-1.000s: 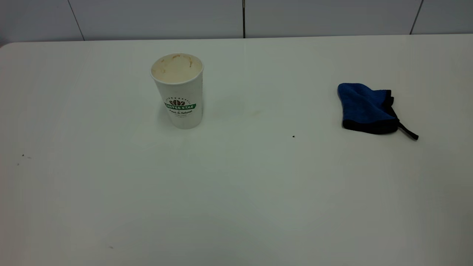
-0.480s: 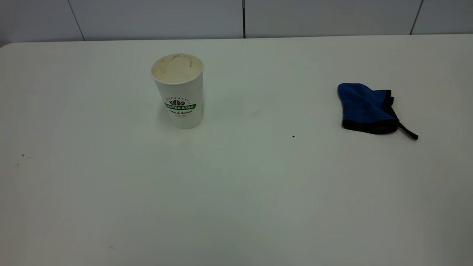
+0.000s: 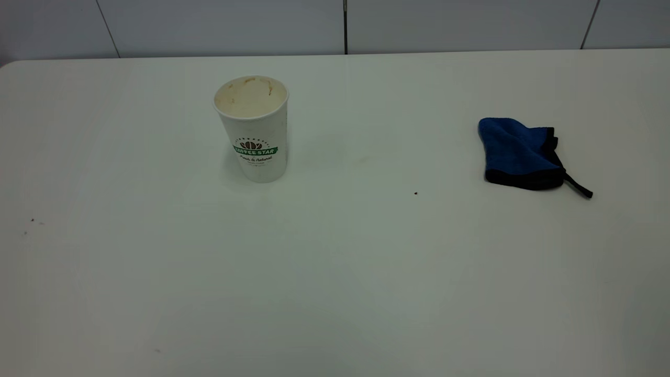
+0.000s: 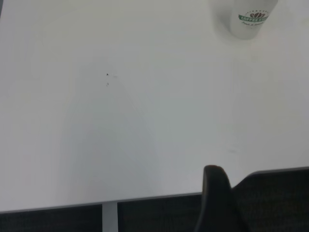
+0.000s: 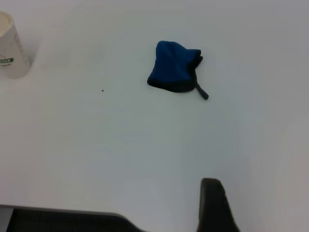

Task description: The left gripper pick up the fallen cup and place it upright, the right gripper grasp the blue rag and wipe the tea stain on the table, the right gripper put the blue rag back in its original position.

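The cup (image 3: 253,129) is stood upright and the blue rag (image 3: 518,154) is laid down, both far from the grippers. Their jaws cannot be told. Little seems left.

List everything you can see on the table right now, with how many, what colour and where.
paper cup: one, white with a green logo band, upright, left of centre.
blue rag: one, royal blue with black edging, lying at the right side, apart from the cup.
dark speck: one, black, between cup and rag.
faint smear: one, pale brown, just right of the cup.
table: one, white.
wall panels: pale grey, behind the table.
left pincer: one black finger showing, past the near table edge.
right pincer: one black finger showing, over the table's near edge.
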